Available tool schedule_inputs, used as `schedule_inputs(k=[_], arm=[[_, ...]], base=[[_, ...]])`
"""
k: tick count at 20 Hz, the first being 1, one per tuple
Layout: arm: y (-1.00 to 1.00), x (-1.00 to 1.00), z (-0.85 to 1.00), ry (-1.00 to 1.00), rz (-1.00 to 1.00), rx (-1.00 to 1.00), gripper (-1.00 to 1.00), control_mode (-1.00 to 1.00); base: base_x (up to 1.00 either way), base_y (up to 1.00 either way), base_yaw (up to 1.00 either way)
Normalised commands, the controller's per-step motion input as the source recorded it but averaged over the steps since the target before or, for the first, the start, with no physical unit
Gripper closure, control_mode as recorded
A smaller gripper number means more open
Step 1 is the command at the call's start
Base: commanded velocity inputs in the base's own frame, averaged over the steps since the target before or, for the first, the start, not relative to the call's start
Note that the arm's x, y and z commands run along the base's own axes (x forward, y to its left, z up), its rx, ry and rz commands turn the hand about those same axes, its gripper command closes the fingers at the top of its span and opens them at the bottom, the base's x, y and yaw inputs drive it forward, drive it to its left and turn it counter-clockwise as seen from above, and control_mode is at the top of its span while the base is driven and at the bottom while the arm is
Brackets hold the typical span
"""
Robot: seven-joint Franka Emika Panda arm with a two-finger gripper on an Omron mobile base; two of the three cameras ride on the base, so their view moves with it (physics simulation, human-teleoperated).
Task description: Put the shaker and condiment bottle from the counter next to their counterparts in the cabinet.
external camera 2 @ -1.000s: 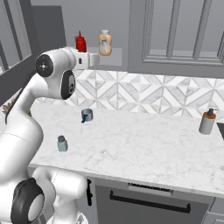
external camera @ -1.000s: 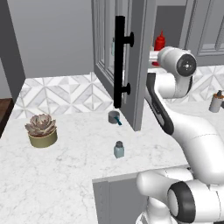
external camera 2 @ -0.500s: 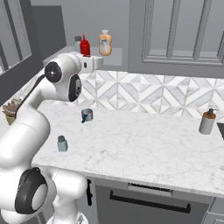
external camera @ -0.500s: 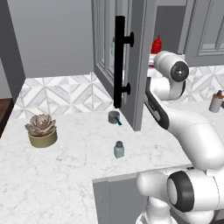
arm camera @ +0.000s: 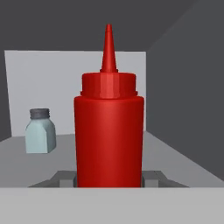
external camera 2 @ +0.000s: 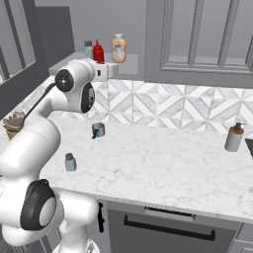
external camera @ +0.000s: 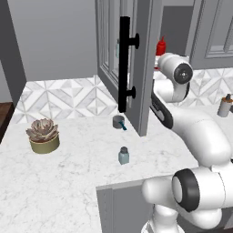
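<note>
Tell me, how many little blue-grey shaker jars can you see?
2: one shaker stands on the counter; another shaker sits inside the cabinet, behind the red condiment bottle. Others may be hidden.

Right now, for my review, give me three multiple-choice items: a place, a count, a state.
1. Where is the condiment bottle? A on the counter; B in the cabinet; C in a drawer.
2. How many pale shakers? A one; B two; C three.
3. The gripper is: A open; B shut, empty; C shut on the condiment bottle.
B: cabinet walls surround it. B: one shaker on the counter, a shelf shaker above. C: fingertips flank it.
</note>
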Motion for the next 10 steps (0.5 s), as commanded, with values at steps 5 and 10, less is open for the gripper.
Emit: schedule_inputs(k=[5, 10], arm=[[0.00, 0.28, -0.15, 0.00, 0.00, 0.00, 1.00, -1.00], [0.00, 0.35, -0.14, 0.00, 0.00, 0.00, 1.00, -1.00]], base=[[0.00, 0.00, 0.00], [0.00, 0.00, 0.00]])
